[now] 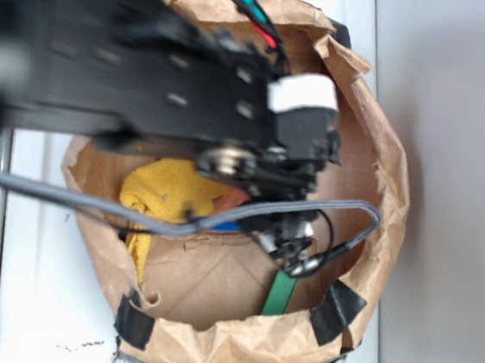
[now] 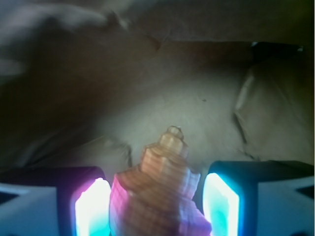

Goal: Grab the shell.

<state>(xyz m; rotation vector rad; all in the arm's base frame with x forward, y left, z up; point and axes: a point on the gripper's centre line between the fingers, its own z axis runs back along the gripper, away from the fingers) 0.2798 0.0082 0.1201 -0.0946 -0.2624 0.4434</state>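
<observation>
- Shell (image 2: 160, 189): seen in wrist view at 6 o'clock of frame, ridged spiral end up, pointing toward 12; lower part is cut off by frame edge. Amber-tan, tinted pink/purple by pad glow.
- Shell is flanked by both finger pads (image 2: 91, 209), one at 7–8 o'clock, other at 4–5 o'clock. Left pad lies just beside shell; a narrow dark gap shows on the right. Firm contact can't be told.
- In ext. view a reddish-orange patch (image 1: 234, 200), prob. the shell, is glimpsed under the arm, at 3 o'clock of the cloth; mostly hidden.
- Gripper (image 2: 157, 206): jaws are held part-open, about shell width apart, w/ shell between them; whether it is truly gripped can't be told. In ext. view the gripper (image 1: 293, 239) is lowered inside the bag, fingers hidden.
- Cloth (image 1: 167, 195): yellow, crumpled, on bag floor at 9 o'clock of gripper.
- Green block (image 1: 281, 294): flat strip, at 6 o'clock of gripper, against bag wall.
- Bag (image 1: 383, 162): brown paper, rim rolled down, black tape patches at 5 and 7 o'clock.
- Grey cable (image 1: 92, 205) is run across the bag opening.
</observation>
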